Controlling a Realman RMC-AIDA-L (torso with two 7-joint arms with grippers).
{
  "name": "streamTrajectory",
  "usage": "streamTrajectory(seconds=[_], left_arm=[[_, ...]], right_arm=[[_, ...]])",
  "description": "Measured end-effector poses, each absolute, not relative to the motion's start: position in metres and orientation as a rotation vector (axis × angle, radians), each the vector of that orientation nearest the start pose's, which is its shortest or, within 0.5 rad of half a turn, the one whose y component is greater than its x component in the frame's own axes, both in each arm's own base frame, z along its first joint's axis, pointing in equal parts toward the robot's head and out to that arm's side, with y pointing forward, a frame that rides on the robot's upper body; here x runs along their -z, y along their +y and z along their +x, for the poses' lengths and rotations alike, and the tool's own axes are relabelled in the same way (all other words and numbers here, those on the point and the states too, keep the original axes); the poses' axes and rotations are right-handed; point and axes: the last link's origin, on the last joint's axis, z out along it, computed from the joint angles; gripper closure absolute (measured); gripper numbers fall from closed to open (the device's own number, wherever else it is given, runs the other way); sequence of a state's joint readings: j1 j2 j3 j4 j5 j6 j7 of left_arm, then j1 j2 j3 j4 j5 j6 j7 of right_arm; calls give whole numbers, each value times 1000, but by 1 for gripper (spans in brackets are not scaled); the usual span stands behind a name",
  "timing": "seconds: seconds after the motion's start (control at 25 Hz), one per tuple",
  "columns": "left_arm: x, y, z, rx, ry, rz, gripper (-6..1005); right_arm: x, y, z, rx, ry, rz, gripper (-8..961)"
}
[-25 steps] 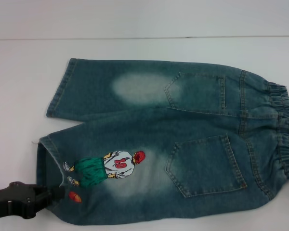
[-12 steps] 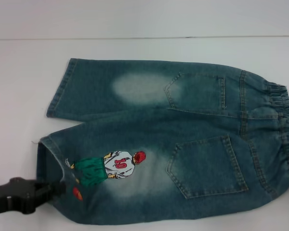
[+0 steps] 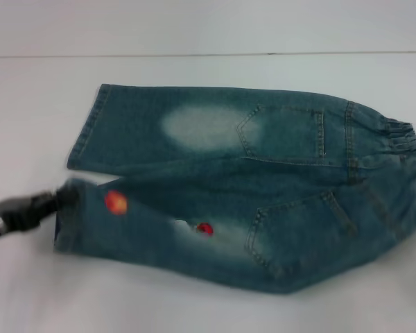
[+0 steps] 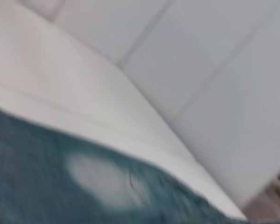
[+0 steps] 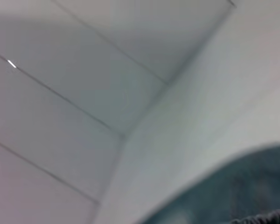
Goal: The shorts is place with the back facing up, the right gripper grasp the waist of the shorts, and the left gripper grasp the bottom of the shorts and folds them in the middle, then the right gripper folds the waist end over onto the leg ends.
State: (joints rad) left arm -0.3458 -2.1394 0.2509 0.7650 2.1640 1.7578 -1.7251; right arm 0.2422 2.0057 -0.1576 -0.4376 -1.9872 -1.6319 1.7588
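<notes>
faded blue denim shorts (image 3: 249, 180) half-folded lengthwise on white worktop (image 3: 28, 104) | left hand (image 3: 52, 202) pinching near leg hem, lifted | right hand out of sight | risk: hem slips, fold lands crooked

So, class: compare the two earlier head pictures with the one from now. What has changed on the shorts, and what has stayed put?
The left gripper, shut on the near leg's hem, has lifted and carried it toward the far leg. The near half of the shorts is rolling over, so the embroidered player is mostly hidden. The waistband end has risen too. The far leg and the table stayed as they were.
</notes>
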Motion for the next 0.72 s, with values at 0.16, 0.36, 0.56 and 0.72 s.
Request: streamTrajectory(seconds=[0.16,0.36,0.56,0.72], left_arm=[[-38,281,-321,1007,-1310,-2223,953],[-39,314,-316,1043,-1300,-2116,954],[-32,352,-309,1021,-1307,-2000,957],[-23,377,-296,993,-1292,-1980,958]], right_arm=[[-61,251,364,-1352,1507,-1778,911],[-55,280,351,-1528,1467,-1595,911],[-52,303,346,-1625,1429,-1396,910],[-50,314,356,-1591,1457,-1253,910]])
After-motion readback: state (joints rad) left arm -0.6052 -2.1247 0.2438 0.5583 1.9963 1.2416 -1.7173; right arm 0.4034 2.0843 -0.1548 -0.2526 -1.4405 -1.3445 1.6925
